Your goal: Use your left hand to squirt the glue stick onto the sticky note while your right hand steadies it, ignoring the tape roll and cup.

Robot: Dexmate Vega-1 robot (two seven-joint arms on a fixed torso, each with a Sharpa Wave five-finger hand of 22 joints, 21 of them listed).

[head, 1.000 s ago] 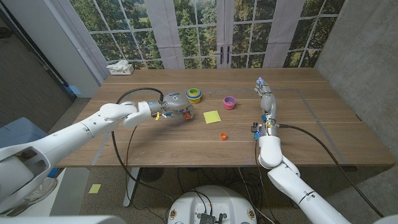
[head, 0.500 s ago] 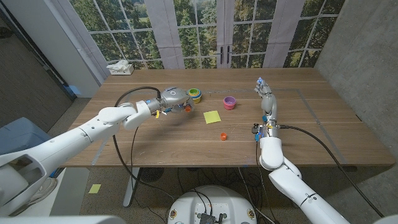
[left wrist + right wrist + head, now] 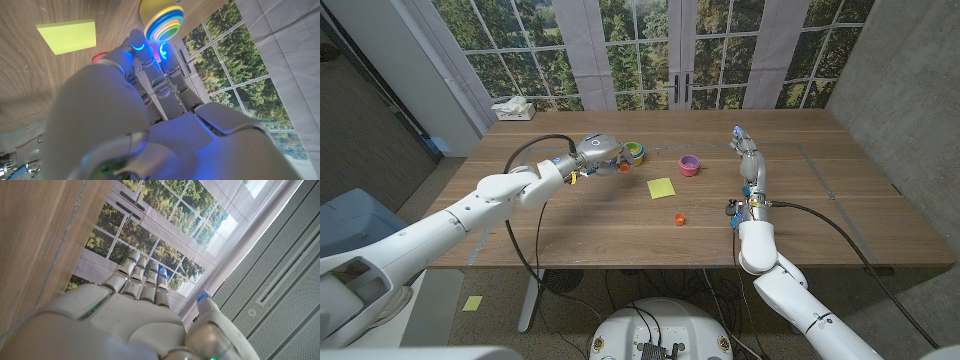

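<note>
Left hand (image 3: 597,152): grasps the orange-tipped glue stick (image 3: 623,167), raised near the stacked cups | Right hand (image 3: 748,158): released, fingers straight, far from the sticky note (image 3: 661,188) | Handling: you hold a light, stiff, slick tube, so grip mid-barrel; the note will likely slide unless you pin a corner.

One yellow sticky note (image 3: 661,187), one orange cap (image 3: 679,219), one pink tape roll (image 3: 690,165), one stack of coloured cups (image 3: 633,152), one tissue box (image 3: 513,110) at ten o'clock.
</note>
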